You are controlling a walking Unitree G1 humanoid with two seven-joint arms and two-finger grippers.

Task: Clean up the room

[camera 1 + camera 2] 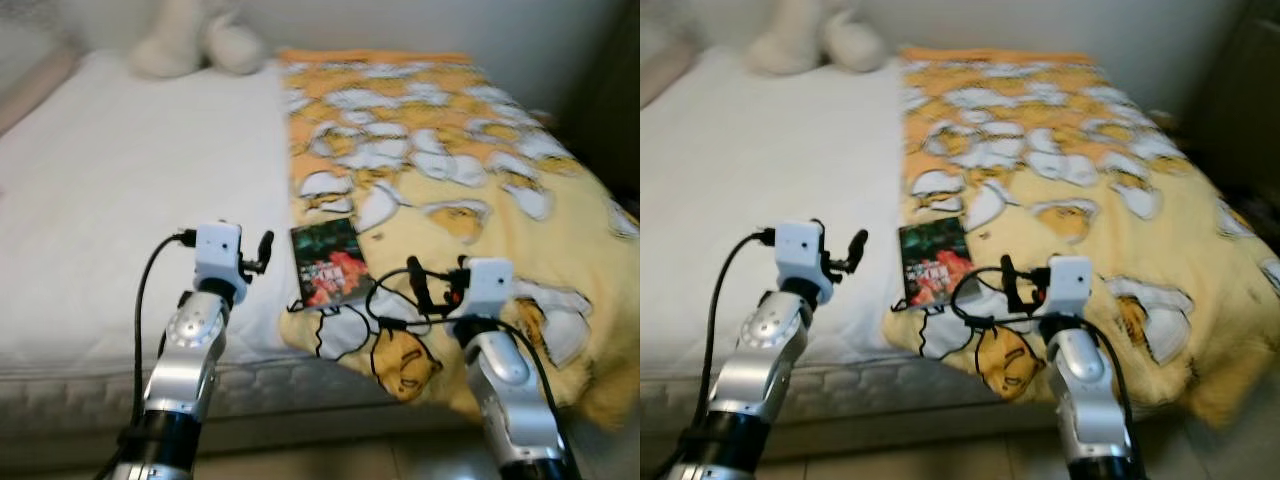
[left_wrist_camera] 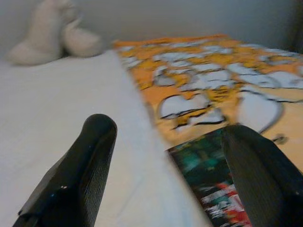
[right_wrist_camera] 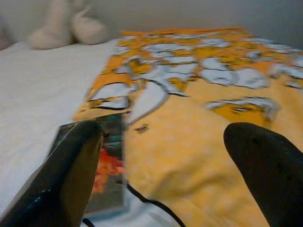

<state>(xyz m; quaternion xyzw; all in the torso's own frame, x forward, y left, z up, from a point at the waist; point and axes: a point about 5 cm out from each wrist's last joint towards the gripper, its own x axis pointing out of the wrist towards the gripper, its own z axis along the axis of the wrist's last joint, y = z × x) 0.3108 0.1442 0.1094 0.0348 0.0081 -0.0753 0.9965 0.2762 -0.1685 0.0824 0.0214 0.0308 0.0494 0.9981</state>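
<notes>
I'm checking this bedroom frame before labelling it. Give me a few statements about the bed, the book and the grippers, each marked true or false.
1. A book lies on the yellow blanket, near the bed's front edge. True.
2. The left gripper has its jaws shut on the book. False: its jaws are open and hold nothing.
3. A pale plush toy sits at the far end of the white sheet. True.
4. The yellow blanket covers the whole bed. False: it covers the robot's right part; the left part is bare white sheet.
5. The right gripper is open, above the blanket. True.
</notes>
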